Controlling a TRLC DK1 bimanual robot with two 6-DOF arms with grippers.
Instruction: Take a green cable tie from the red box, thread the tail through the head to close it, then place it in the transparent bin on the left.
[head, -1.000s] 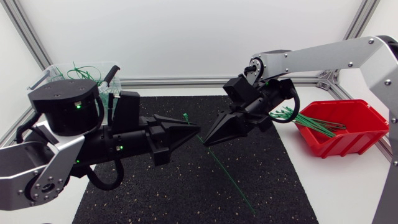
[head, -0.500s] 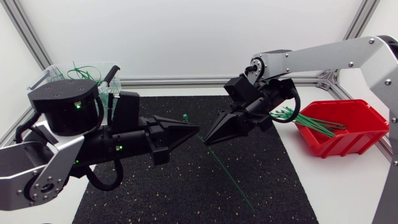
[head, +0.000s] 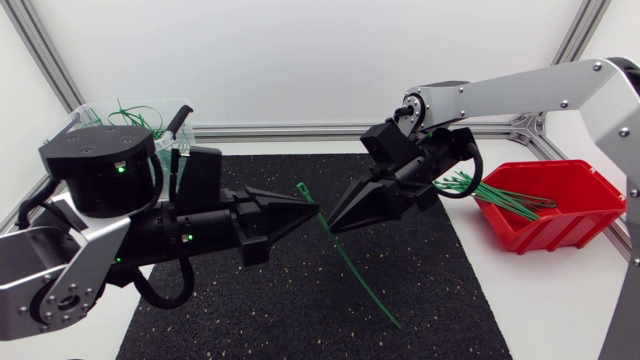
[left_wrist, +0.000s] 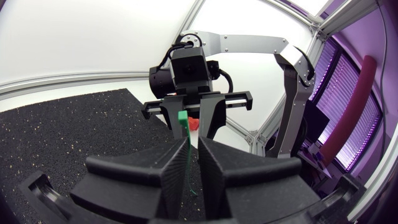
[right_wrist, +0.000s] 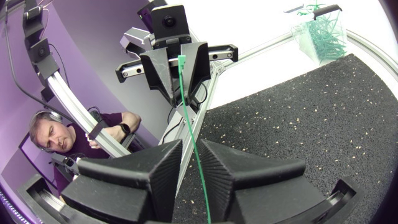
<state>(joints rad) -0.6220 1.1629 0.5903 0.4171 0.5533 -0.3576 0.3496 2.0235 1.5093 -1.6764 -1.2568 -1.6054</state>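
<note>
A green cable tie (head: 356, 270) hangs over the black mat, head up and tail slanting down toward the front. My left gripper (head: 316, 209) is shut on it just below the head; in the left wrist view the strap (left_wrist: 185, 149) runs up between its fingers. Tip to tip with it is my right gripper (head: 333, 226), open, the strap (right_wrist: 186, 99) passing loosely through the gap between its fingers (right_wrist: 163, 158). Several more green ties (head: 500, 193) lie in the red box (head: 590, 178) at the right. The transparent bin (head: 92, 112) at the back left holds closed ties.
The black speckled mat (head: 280, 310) covers the middle of the table. The left arm's bulky black body (head: 100, 170) stands in front of the bin. An aluminium frame rail (head: 280, 130) runs along the back edge.
My right gripper's fingers have parted and let go of the tie. The tie has shifted only a little, its tail still toward the front right, held only by my left gripper. Both arms stay in place.
</note>
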